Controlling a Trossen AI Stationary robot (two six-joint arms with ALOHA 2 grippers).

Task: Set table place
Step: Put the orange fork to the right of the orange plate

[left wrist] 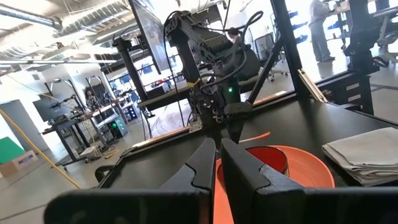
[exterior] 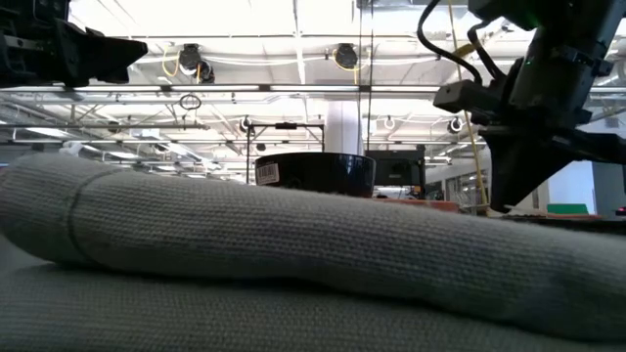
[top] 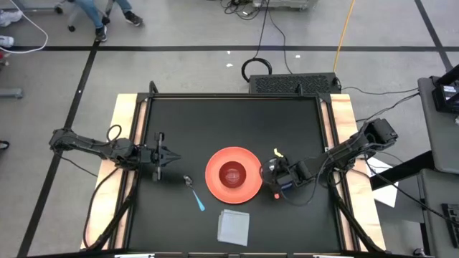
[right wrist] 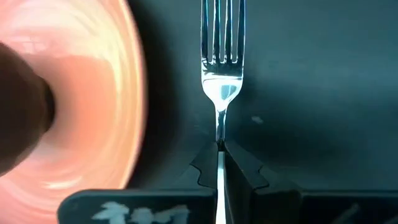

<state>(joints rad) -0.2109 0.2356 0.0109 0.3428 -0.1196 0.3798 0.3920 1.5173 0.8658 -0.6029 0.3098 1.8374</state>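
Observation:
An orange plate [top: 233, 174] lies on the black table [top: 215, 115] with a dark red bowl [top: 232, 174] in its middle. My right gripper [top: 276, 178] stands just right of the plate, shut on a metal fork [right wrist: 221, 68]. My left gripper [top: 171, 156] is shut and empty, left of the plate and above the table. A spoon with a blue handle [top: 194, 193] lies flat between my left gripper and the plate. A folded grey napkin [top: 234, 226] lies flat near the table's front edge. My right gripper pinches the fork's handle just behind its neck [right wrist: 219, 138] between its two fingers. The fingers point down, across the fork, and the tines [right wrist: 222, 31] stick out to one side of the fingertips, over the black table beside the plate's rim. Whether the fork touches the table I cannot tell.
The napkin [exterior: 293, 254] fills the foreground of the low view, with the bowl [exterior: 315, 171] behind it. The table's far half shows bare black top. Wooden strips [top: 125, 136] run along both sides. A black box [top: 294, 84] and cables lie beyond the far edge.

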